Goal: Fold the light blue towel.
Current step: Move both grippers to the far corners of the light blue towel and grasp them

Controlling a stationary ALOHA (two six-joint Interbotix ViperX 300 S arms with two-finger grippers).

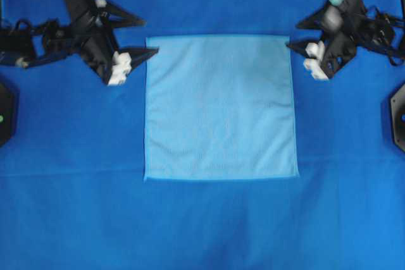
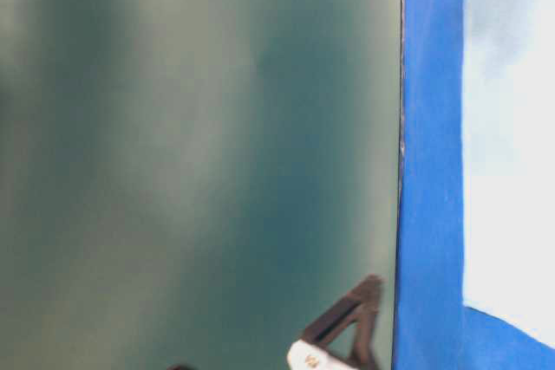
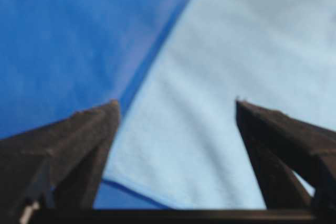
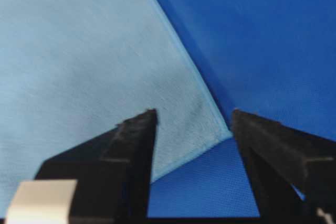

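The light blue towel [image 1: 220, 107] lies flat and square in the middle of the overhead view. My left gripper [image 1: 150, 36] is open at the towel's far left corner, one finger over that corner and the other just beyond the far edge. In the left wrist view the towel [image 3: 226, 77] fills the gap of the open left gripper [image 3: 176, 103]. My right gripper [image 1: 292, 35] is open at the far right corner. In the right wrist view that corner of the towel [image 4: 79, 66] lies between the spread fingers of the right gripper [image 4: 193, 113]. Neither gripper holds anything.
A large royal-blue cloth [image 1: 202, 219] covers the whole table under the towel. Black fixtures sit at the left edge [image 1: 5, 112] and right edge [image 1: 398, 115]. The table-level view is mostly a blurred grey-green surface with one dark finger [image 2: 347, 327] low down.
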